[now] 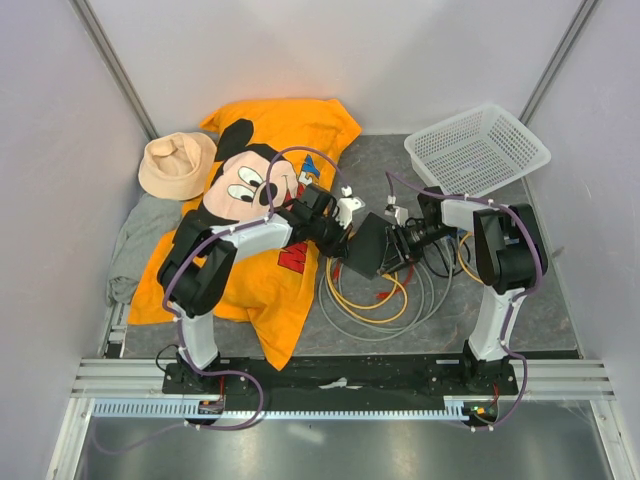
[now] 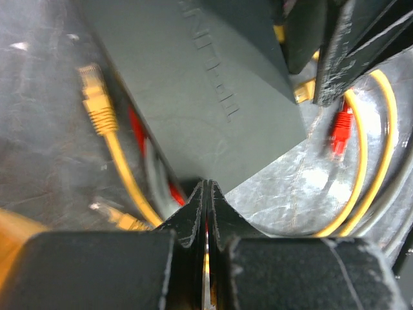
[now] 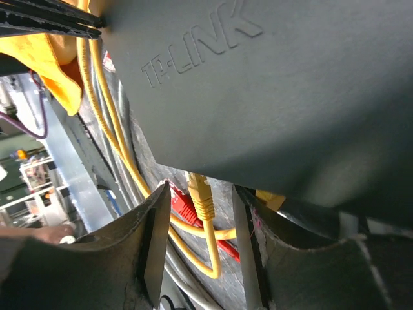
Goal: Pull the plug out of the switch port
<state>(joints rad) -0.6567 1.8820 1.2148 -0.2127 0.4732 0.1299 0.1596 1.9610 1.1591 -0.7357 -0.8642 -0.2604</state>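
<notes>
The matte-black switch [image 1: 368, 245] sits between my two grippers, tilted, with its lettered top showing in the left wrist view [image 2: 213, 84] and the right wrist view [image 3: 290, 97]. My left gripper [image 1: 340, 240] is shut, its tips [image 2: 208, 187] touching the switch's near corner; only a sliver of red and yellow shows between the jaws. My right gripper [image 1: 405, 240] is open [image 3: 200, 194], its fingers on either side of a yellow plug [image 3: 202, 192] that enters the switch's edge. A red plug [image 3: 181, 203] lies beside that yellow plug.
Loops of yellow, grey and red cable [image 1: 385, 300] lie on the grey mat under the switch. A loose yellow plug [image 2: 97, 97] and a red plug [image 2: 341, 129] lie nearby. A white mesh basket [image 1: 480, 150] stands back right. An orange shirt [image 1: 250, 290] and a beige hat [image 1: 175, 165] lie left.
</notes>
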